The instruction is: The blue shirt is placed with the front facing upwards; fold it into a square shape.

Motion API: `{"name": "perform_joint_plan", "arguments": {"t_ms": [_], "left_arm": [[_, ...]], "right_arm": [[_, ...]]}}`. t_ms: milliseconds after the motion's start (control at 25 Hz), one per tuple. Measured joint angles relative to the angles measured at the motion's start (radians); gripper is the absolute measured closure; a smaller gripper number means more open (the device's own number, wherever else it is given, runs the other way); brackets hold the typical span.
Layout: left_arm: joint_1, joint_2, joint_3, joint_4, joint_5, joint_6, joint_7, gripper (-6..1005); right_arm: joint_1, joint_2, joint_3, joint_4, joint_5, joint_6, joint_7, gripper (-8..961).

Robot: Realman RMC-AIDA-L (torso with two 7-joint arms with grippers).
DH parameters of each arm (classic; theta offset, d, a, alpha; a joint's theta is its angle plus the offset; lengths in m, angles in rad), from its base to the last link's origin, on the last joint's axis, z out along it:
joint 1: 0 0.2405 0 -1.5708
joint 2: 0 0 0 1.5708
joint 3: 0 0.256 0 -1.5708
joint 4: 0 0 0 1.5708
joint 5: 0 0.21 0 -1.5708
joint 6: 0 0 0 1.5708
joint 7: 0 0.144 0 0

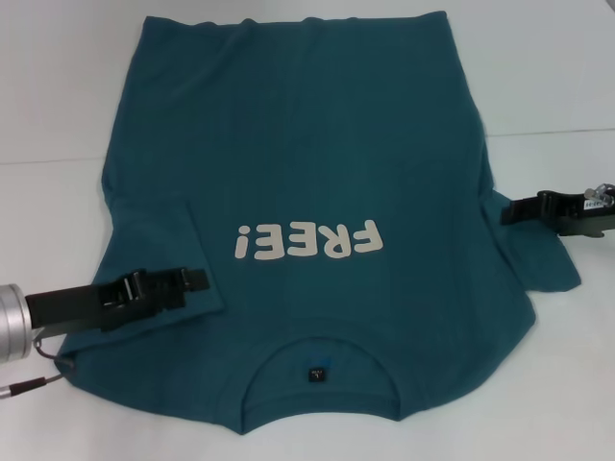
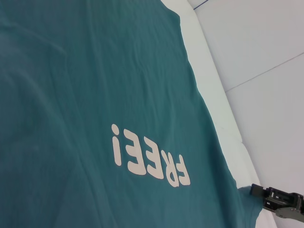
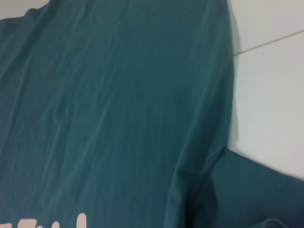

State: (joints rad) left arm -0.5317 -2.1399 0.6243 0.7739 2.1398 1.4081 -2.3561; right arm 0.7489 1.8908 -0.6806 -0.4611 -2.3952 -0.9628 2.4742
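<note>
Blue shirt laid flat on white tabletop, front up, collar at the near edge toward the robot, hem at the far edge. Cream "FREE!" lettering across the chest, reading upside down in the head view. Small black tag inside the collar. Light wrinkling over the body of the garment in both wrist views.

Sleeve on the robot's left side folded inward, lying over the shirt body. Left end effector low over that folded sleeve, fingertips pointing toward the lettering, just short of the exclamation mark. Whether its fingers are clenched on fabric or released cannot be told.

Sleeve on the robot's right side partly folded under the shirt body, the rest sticking out on the tabletop. Right end effector at the shirt's right edge, near where that sleeve comes out from under the body, fingertips pointing inward. Same end effector also seen in the left wrist view, at the cloth edge. State of its fingers cannot be told; grasp on the cloth not confirmed.
</note>
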Motion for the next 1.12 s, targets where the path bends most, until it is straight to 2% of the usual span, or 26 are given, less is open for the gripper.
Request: {"name": "perform_joint_plan", "arguments": {"t_ms": [200,520,600,760,960,1120], "left_arm": [[-0.003,0.000,0.001,-0.001,0.000,0.000,0.000,398],[-0.002,0.000,-0.002,-0.001,0.000,0.000,0.000,399],[-0.002,0.000,-0.002,-0.001,0.000,0.001,0.000,399],[0.000,0.000,-0.003,-0.001,0.000,0.004,0.000,399],[0.004,0.000,-0.004,-0.001,0.000,0.002,0.000,399],[0.009,0.001,-0.005,-0.001,0.000,0.006,0.000,399]], "right_arm": [[-0.001,-0.006,-0.004,0.000,-0.002,-0.008,0.005,368],[-0.001,-0.017,-0.005,-0.003,-0.004,-0.025,0.017,622],[-0.005,-0.035,-0.007,-0.008,-0.016,-0.041,0.033,701],[-0.018,-0.050,-0.008,-0.046,-0.035,-0.067,0.061,858],[-0.029,-0.054,-0.004,-0.095,-0.074,-0.081,0.080,941],[-0.017,-0.054,-0.009,-0.132,-0.166,-0.073,0.117,941]]}}
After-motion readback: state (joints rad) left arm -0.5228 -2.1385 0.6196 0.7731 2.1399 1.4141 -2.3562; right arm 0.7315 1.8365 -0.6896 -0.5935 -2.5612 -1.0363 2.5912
